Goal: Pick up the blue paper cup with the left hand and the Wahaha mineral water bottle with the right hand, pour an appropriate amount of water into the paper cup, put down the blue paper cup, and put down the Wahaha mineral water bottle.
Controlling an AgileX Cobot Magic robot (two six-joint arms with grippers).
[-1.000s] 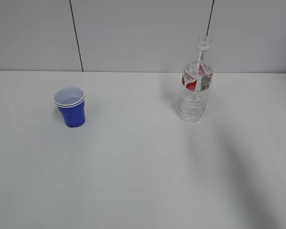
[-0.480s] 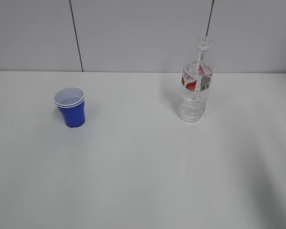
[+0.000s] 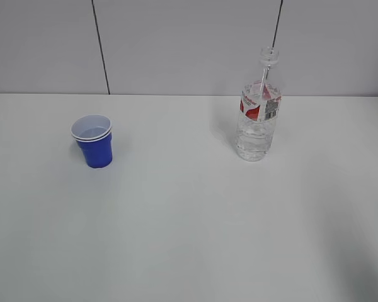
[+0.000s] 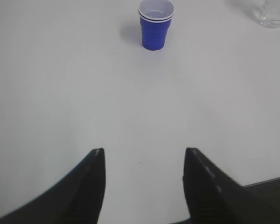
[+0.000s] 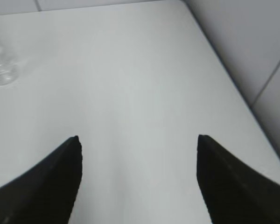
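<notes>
Left hand (image 4: 142,156) agape; tapered blue paper cup (image 3: 94,141).

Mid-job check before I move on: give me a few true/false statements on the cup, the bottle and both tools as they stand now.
1. The cup stands upright on the table. True.
2. The left tool is shut on the cup. False: it is open, and the cup stands well ahead of it, untouched.
3. The bottle lies on its side. False: it stands upright, apart from the cup.
4. The right tool is open and holds nothing. True.
5. The bottle wears a blue label. False: the label is red and white.
</notes>
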